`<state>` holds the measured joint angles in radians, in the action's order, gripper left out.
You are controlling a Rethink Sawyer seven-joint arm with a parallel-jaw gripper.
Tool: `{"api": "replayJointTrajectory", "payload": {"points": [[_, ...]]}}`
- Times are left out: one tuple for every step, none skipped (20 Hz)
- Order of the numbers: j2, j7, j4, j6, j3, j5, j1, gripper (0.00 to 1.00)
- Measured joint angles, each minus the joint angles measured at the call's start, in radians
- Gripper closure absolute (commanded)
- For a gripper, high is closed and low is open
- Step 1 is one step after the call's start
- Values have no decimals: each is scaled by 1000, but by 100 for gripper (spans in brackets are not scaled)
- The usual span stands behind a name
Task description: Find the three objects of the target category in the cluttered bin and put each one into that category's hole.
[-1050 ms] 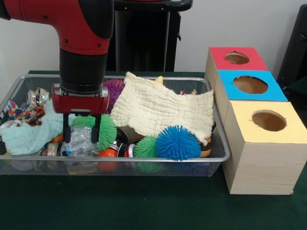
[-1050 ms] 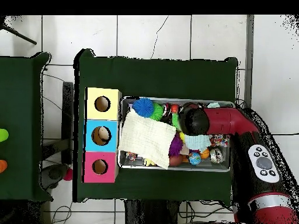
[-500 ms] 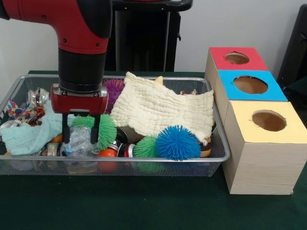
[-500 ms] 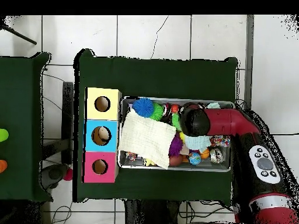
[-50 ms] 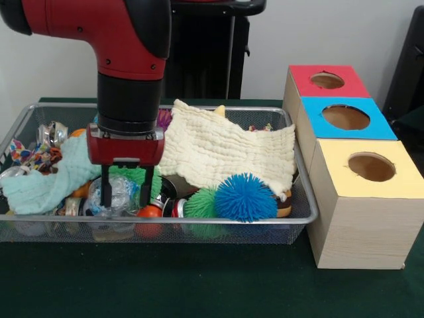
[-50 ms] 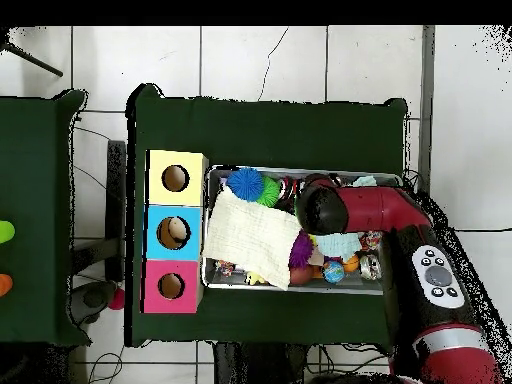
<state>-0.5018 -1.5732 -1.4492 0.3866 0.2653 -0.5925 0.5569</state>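
Observation:
My gripper [image 5: 125, 192] hangs open low in the wire bin [image 5: 301, 211], left of centre. Its fingers [image 5: 106, 191] stand either side of a clear crinkled plastic piece [image 5: 119, 193] and the edge of a green spiky ball [image 5: 134, 177]. A blue spiky ball [image 5: 245, 197] and a second green spiky ball [image 5: 201, 203] lie at the bin's front. A purple spiky ball [image 5: 164, 118] peeks out behind the arm. In the overhead view the arm [image 6: 345, 208] hides the gripper; the blue spiky ball [image 6: 245, 183] lies beside the yellow box [image 6: 158, 165].
A cream cloth [image 5: 228, 149] covers the bin's middle and right; a mint cloth [image 5: 46, 179] lies at the left. An orange ball [image 5: 149, 212] sits below the gripper. Red [image 5: 301, 78], blue [image 5: 315, 126] and yellow [image 5: 331, 159] boxes with top holes stand right of the bin.
The arm has shifted right in the front view and dropped slightly. The fingers now sit around the clear plastic and the green spiky ball. Nothing is held.

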Motion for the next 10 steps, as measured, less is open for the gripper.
{"api": "replayJointTrajectory", "payload": {"points": [[1,0,-1,-4,-1,0,-2,0],[5,0,-4,-10,-4,0,-9,0],[6,0,-6,-11,-5,0,-11,0],[7,0,-7,-11,-6,0,-13,0],[9,0,-9,-11,-10,0,-17,0],[11,0,-11,-11,-13,0,-20,0],[12,0,-12,-11,-15,0,-22,0],[13,0,-12,-11,-17,0,-24,0],[13,0,-13,-11,-18,0,-26,0],[13,0,-12,-11,-21,0,-28,0]]}}
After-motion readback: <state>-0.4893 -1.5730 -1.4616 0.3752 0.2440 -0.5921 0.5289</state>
